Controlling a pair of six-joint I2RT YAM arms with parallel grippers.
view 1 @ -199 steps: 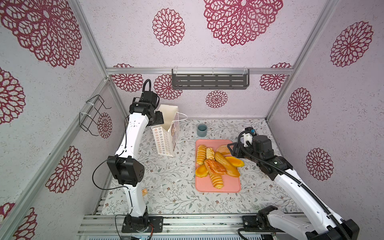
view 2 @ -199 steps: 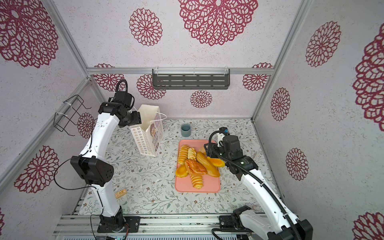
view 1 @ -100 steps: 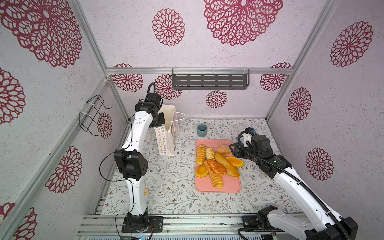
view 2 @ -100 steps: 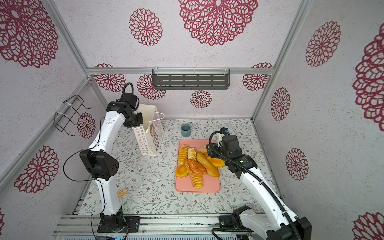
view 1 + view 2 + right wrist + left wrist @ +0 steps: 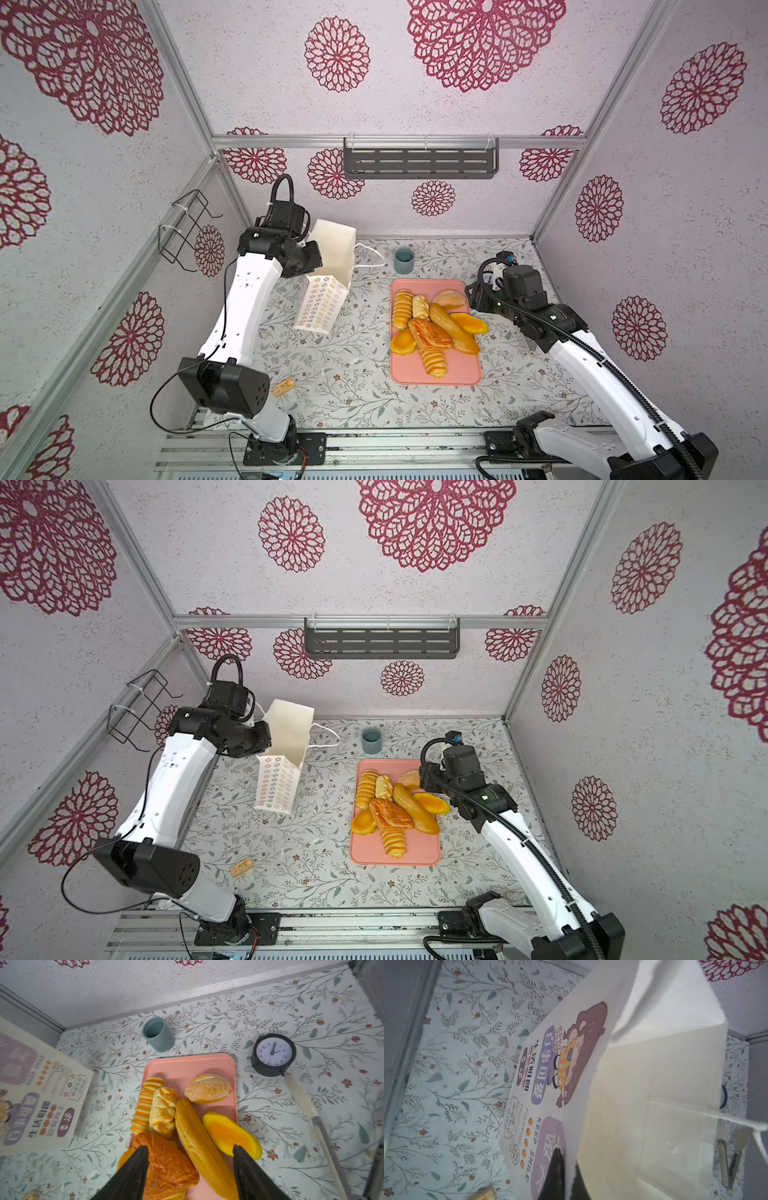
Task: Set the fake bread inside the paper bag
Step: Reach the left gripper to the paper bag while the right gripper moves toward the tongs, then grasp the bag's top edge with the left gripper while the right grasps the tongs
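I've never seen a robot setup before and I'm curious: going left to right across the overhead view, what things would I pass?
In a top view: wire rack on the wall → small tan cork-like piece → paper bag → pink tray carrying the fake bread.

Cream paper bag [image 5: 654,1084] w/ cartoon print across centre-right of frame, mouth open, left hand [image 5: 566,1167] at lower centre pinching its wall edge, floral desk [image 5: 456,1084] at left, tan block [image 5: 483,1193] at bottom edge

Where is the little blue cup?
In both top views the blue cup stands by the back wall, just behind the pink tray and right of the paper bag.
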